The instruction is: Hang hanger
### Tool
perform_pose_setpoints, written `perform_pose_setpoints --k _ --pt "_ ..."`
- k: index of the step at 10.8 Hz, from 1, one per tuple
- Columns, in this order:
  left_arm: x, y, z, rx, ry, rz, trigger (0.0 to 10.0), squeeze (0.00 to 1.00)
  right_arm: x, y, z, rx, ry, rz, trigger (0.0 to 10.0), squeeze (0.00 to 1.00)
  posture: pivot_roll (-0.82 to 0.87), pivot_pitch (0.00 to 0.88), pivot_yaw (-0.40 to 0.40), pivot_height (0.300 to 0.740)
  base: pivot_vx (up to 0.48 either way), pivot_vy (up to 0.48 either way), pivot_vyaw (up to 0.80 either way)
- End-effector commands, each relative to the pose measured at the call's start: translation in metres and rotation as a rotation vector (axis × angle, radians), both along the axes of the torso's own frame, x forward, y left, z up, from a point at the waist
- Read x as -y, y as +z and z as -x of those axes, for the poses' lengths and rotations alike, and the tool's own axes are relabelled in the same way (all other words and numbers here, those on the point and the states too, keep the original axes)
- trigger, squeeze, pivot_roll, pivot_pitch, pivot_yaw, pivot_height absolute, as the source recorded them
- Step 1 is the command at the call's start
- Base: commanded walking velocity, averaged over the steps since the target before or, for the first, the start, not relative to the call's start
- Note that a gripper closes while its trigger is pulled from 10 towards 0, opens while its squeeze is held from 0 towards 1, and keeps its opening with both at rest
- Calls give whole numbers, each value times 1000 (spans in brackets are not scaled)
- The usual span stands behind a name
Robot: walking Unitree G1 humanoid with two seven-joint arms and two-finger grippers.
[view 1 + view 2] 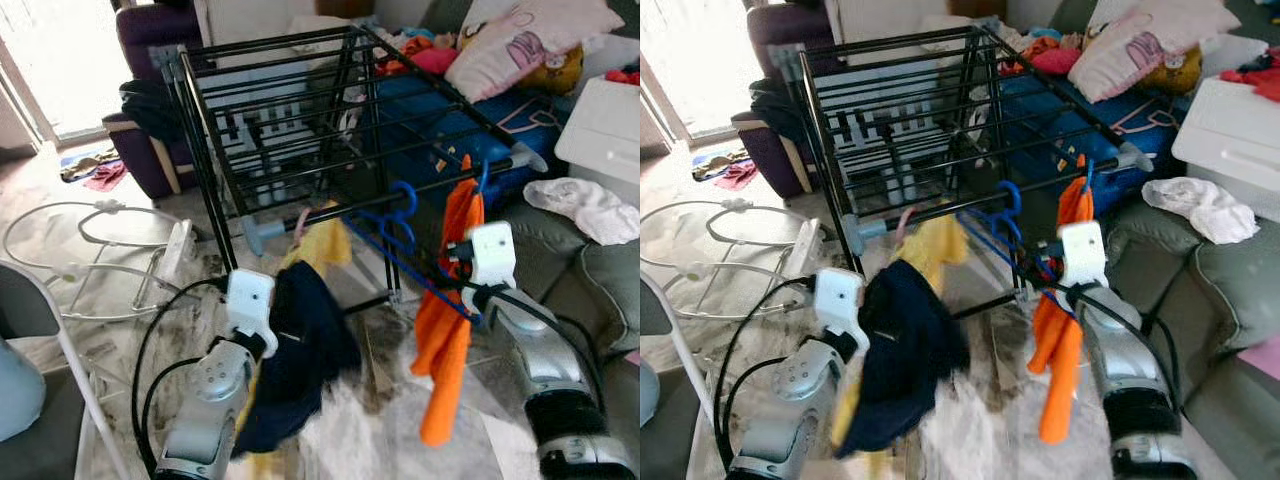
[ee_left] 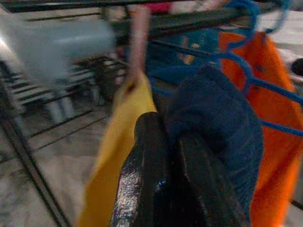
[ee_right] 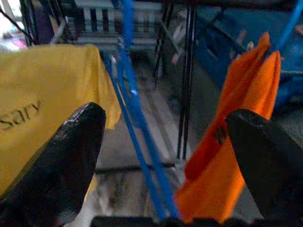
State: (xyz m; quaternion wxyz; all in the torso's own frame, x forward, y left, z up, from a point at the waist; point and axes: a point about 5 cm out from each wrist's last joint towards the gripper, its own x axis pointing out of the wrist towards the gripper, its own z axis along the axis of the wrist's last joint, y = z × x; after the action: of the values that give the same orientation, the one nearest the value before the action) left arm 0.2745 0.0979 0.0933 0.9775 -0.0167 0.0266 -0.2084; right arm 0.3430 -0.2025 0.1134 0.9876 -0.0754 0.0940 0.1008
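A black drying rack (image 1: pixel 300 100) stands in front of me. From its front rail (image 1: pixel 330 212) hang a pink hanger (image 1: pixel 300 222) with a yellow garment (image 1: pixel 322 245), an empty blue hanger (image 1: pixel 400 215), and an orange garment (image 1: pixel 445 330) on another blue hook. My left gripper (image 2: pixel 168 130) is shut on a dark navy garment (image 1: pixel 300 350), held just below the rail beside the yellow one. My right gripper (image 3: pixel 165 116) is open below the rail. The blue hanger's wire (image 3: pixel 137 118) runs between its fingers (image 3: pixel 80 142), with yellow cloth on one side and orange on the other.
To the right is a sofa (image 1: pixel 600 270) with pillows (image 1: pixel 530 45), a white cloth (image 1: pixel 585 205) and a white storage box (image 1: pixel 610 130). A purple armchair (image 1: pixel 150 60) stands behind the rack on the left. White wire hoops (image 1: pixel 90 250) lie on the floor, and a grey chair (image 1: pixel 30 310) is near my left.
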Motion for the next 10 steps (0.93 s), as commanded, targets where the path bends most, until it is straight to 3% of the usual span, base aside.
perform_pose_setpoints --k 1,4,7,10 --pt "2 6 3 17 -39 8 10000 0 2 10 -8 0 14 24 10000 0 -128 5 60 740 0 0 0" --pt "6 5 8 4 -98 -14 10000 0 9 18 -28 -70 43 28 10000 0 -115 19 71 740 0 0 0" --pt "6 6 9 -4 -115 -25 10000 0 -4 23 -41 -120 63 -54 10000 0 -108 19 69 740 0 0 0" --pt "8 5 9 -11 -130 -36 10000 0 -17 7 -35 -182 141 -85 10000 0 -101 11 64 740 0 0 0"
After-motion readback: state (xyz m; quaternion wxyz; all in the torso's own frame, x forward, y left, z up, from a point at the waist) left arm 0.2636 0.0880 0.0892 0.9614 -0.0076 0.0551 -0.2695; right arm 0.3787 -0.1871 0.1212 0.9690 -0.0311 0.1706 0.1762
